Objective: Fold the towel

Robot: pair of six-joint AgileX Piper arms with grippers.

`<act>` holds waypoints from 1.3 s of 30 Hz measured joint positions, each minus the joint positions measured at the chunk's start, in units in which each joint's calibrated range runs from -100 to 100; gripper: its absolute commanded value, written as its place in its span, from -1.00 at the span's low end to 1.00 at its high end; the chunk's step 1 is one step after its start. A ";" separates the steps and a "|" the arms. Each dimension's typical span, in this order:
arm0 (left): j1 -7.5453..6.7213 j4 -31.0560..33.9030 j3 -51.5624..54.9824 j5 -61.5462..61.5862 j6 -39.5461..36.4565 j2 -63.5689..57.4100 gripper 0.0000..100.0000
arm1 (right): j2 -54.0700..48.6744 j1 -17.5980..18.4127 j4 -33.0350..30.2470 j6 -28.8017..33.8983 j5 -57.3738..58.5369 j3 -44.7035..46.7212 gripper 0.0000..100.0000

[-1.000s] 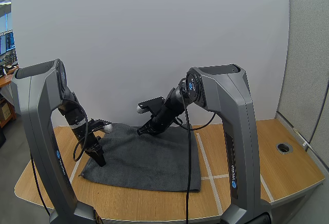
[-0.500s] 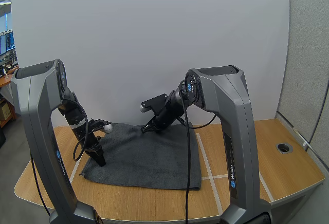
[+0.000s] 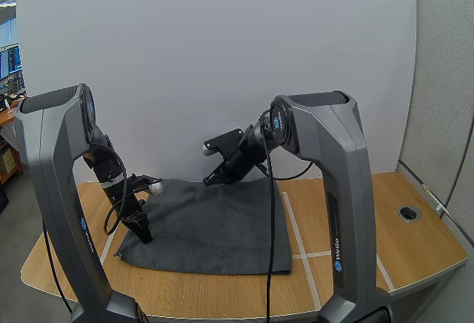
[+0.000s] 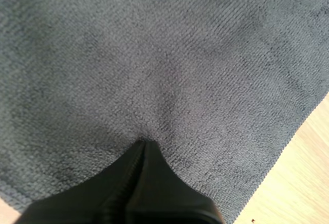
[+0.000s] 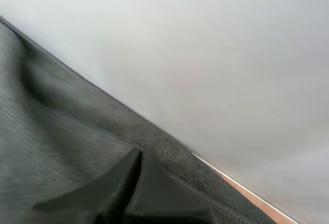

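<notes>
A dark grey towel [image 3: 215,227] lies spread flat on the wooden table [image 3: 370,219]. My left gripper [image 3: 142,235] points down near the towel's left edge. Its fingers lie together as one dark wedge [image 4: 144,143], shut, with the tip pressed onto the towel [image 4: 180,54], which dimples slightly around it. My right gripper [image 3: 208,182] is down on the towel's back edge, close to the white wall. It is shut too, its wedge [image 5: 139,152] over the towel's [image 5: 51,131] far border with nothing between the fingers.
A white wall [image 3: 222,64] stands right behind the towel. Pale tape lines [image 3: 292,227] cross the table beside the towel's right edge. A round cable hole [image 3: 408,212] sits at the far right. Bare wood [image 4: 303,172] shows past the towel's near-left corner.
My right gripper has stayed down on the towel's back edge and moved toward the wall. The left gripper has shifted only slightly. The towel has stayed flat.
</notes>
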 measured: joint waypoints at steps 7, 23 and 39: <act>0.00 0.68 0.72 0.23 0.00 -0.32 -1.00 | -6.46 -0.25 0.00 2.26 10.80 0.00 -1.00; -0.02 1.37 0.76 0.23 1.65 -0.32 -1.00 | -14.10 -2.44 -10.97 8.66 41.46 13.60 -1.00; -0.02 2.05 0.87 0.23 3.60 -0.32 -1.00 | -17.68 -2.44 -14.06 8.79 41.26 26.01 -1.00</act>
